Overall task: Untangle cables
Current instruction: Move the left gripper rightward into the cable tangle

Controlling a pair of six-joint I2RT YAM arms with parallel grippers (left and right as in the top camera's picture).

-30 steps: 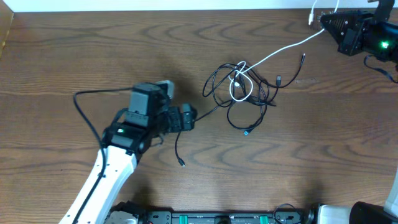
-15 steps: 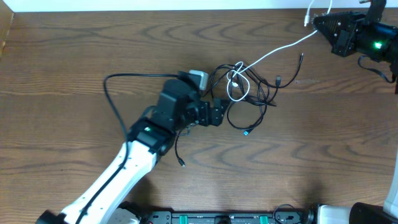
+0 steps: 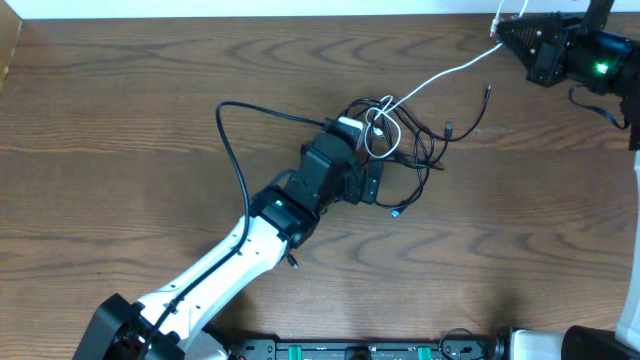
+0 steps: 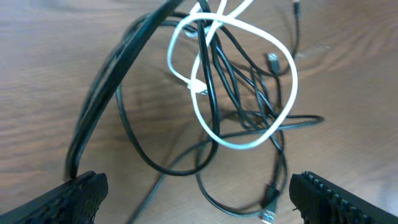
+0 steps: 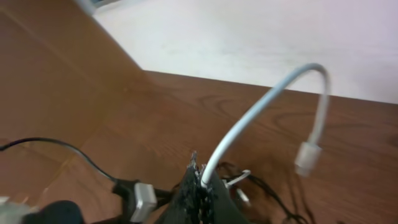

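Left claw [image 4: 199, 196] hangs wide open just over the knot of black cables [image 3: 412, 152] in the middle of the table [image 3: 150, 80]. Right claw [image 3: 503, 30], at the far right corner, is pinched tight on the white cable [image 3: 450, 75], which loops through that knot. Closing here, I reckon, could catch several strands together. A pull from the corner would likely cinch the loop tighter.

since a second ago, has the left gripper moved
Yes. The left gripper has travelled right and slightly up the overhead picture, from bare table left of the cables to their left edge, jaws open.
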